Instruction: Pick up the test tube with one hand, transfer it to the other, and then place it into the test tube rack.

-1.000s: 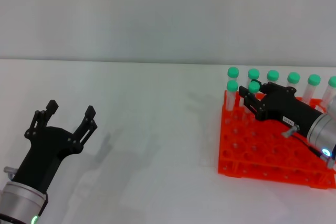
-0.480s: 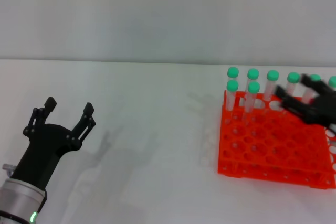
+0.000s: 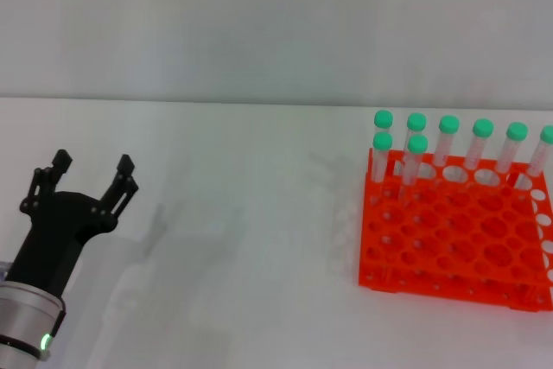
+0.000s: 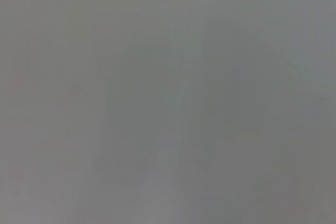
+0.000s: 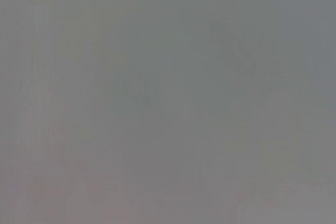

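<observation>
A plain white worktop [image 3: 259, 213] fills the lower two thirds of the head view, matte and evenly lit, with soft grey shadows lying on it toward 8 o'clock and fainter ones near 3 o'clock. Behind it, from 9 across 12 to 3 o'clock, rises a bare pale grey wall [image 3: 276, 23]. Both wrist views show only flat grey.

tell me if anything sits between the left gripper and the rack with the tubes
Nothing visible does. The left gripper, fingers open, hovers at the table's left side, and bare white surface runs from it across to the test tube rack. The green-capped tubes already stand in the rack's far rows.
</observation>
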{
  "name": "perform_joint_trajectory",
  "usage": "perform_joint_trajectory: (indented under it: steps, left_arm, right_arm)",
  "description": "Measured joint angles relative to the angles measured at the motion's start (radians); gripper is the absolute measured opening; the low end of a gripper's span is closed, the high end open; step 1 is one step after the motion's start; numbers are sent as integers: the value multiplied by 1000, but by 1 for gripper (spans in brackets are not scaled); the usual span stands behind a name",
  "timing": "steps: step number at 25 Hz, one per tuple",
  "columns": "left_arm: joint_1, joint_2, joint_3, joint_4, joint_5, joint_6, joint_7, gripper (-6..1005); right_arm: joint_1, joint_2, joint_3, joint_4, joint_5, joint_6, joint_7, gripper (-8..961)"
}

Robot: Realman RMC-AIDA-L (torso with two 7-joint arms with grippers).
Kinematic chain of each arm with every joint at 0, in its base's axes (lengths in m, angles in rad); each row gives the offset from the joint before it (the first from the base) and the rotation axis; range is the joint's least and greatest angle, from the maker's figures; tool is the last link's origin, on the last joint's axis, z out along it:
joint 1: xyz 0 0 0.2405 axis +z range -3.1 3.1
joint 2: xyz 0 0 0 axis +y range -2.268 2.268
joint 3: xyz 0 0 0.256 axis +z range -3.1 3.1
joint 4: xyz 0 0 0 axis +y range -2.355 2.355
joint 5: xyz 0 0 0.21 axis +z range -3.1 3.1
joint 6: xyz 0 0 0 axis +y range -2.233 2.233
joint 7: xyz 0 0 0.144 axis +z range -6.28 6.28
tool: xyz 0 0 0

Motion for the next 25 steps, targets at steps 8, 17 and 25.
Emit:
perform_joint_trajectory:
  steps: [8,17,25]
  left_arm:
    - [-3,0,0,-5,-26,-4,-1,890]
    - [-3,-2,0,-11,-36,-4,-32,890]
    - [-10,0,0,-12,-38,-8,-32,890]
  right_arm:
    - [4,2,0,11,33,89,-26,872]
    - [10,4,0,23,35,100,-27,872]
    - [14,5,0,37,58,106,-27,873]
